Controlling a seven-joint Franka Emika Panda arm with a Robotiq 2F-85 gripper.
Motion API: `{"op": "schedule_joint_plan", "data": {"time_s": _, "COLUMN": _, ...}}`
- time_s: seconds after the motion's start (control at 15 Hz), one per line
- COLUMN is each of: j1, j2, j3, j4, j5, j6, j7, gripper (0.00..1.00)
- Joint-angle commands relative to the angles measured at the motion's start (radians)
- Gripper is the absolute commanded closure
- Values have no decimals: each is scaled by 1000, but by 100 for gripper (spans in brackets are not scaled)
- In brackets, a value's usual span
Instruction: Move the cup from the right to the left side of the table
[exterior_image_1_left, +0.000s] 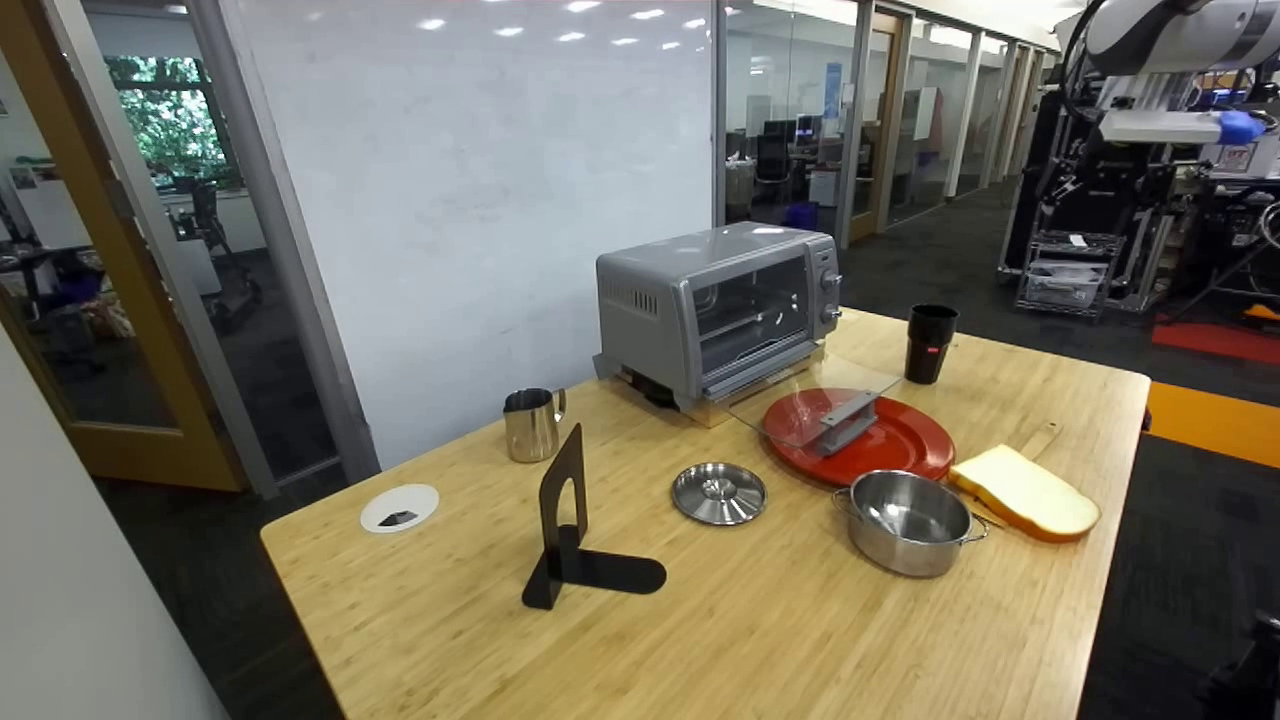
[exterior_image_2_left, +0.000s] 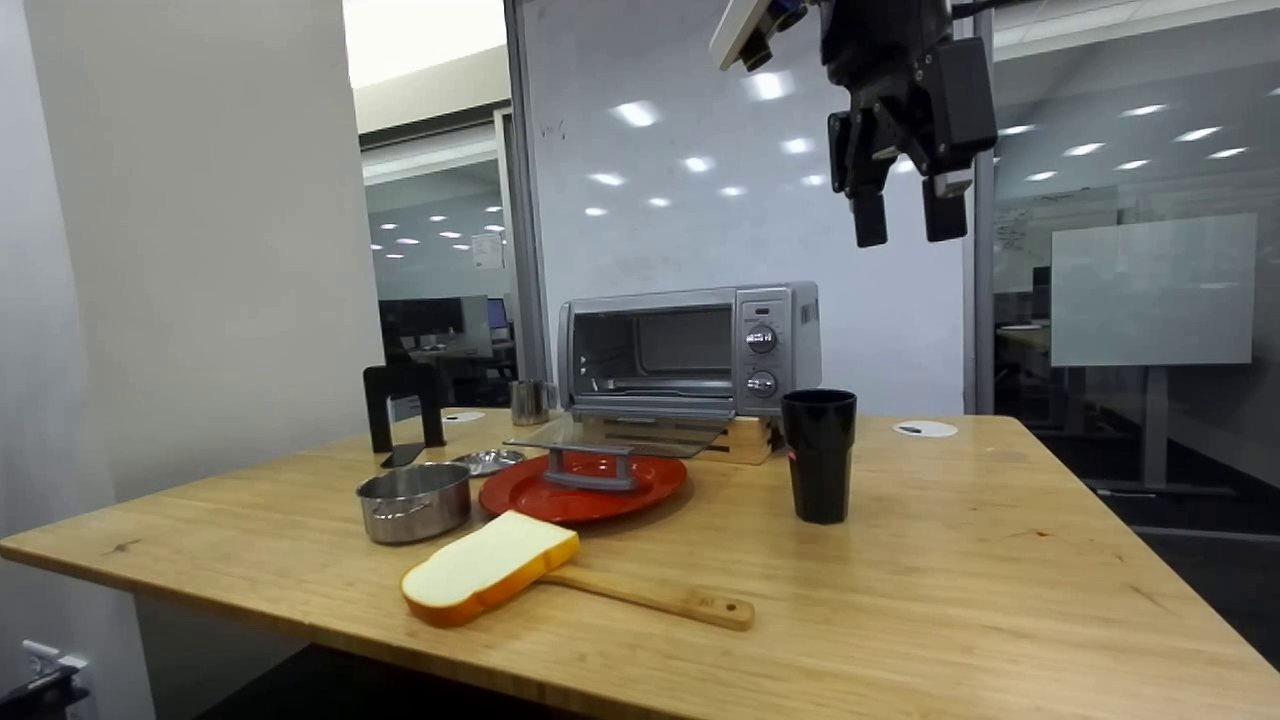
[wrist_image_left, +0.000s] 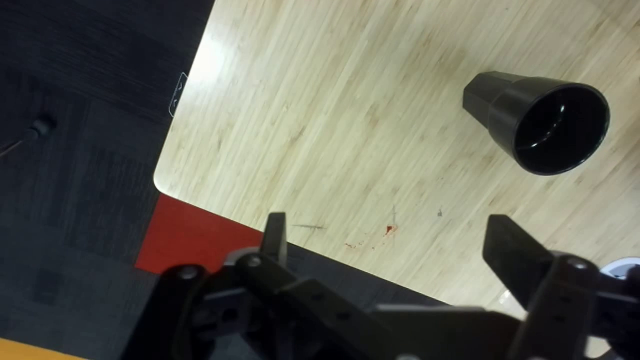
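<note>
The tall black cup (exterior_image_1_left: 930, 348) stands upright on the wood-grain table (exterior_image_1_left: 760, 640), near the oven's control side. It also shows in an exterior view (exterior_image_2_left: 820, 460), to the right of the oven. In the wrist view the cup (wrist_image_left: 515, 112) is at the upper right, its mouth visible. My gripper (exterior_image_2_left: 908, 218) is open and empty, high above the table, pointing down. In the wrist view its fingers (wrist_image_left: 387, 222) are wide apart, with only the table and the floor seen between them. The cup lies beyond the fingertips, apart from them.
A grey toaster oven (exterior_image_2_left: 690, 345) has its glass door down over a red plate (exterior_image_1_left: 900, 445). Also present: a steel pot (exterior_image_1_left: 910, 525), its lid (exterior_image_1_left: 718, 493), bread (exterior_image_1_left: 1025, 495) on a wooden paddle (exterior_image_2_left: 660, 598), a black bookend (exterior_image_1_left: 565, 540) and a steel cup with handle (exterior_image_1_left: 532, 428).
</note>
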Motion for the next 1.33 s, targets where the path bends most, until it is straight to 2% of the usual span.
{"op": "schedule_joint_plan", "data": {"time_s": 0.0, "j1": -23, "j2": 1, "j3": 24, "j4": 7, "j5": -8, "j6": -4, "j7": 4, "gripper": 0}}
{"op": "schedule_joint_plan", "data": {"time_s": 0.2, "j1": -25, "j2": 31, "j3": 29, "j4": 32, "j5": 6, "j6": 16, "j7": 10, "gripper": 0}}
{"op": "schedule_joint_plan", "data": {"time_s": 0.8, "j1": -59, "j2": 250, "j3": 99, "j4": 222, "j5": 36, "j6": 12, "j7": -8, "gripper": 0}}
{"op": "schedule_joint_plan", "data": {"time_s": 1.27, "j1": -49, "j2": 315, "j3": 156, "j4": 315, "j5": 29, "j6": 1, "j7": -17, "gripper": 0}}
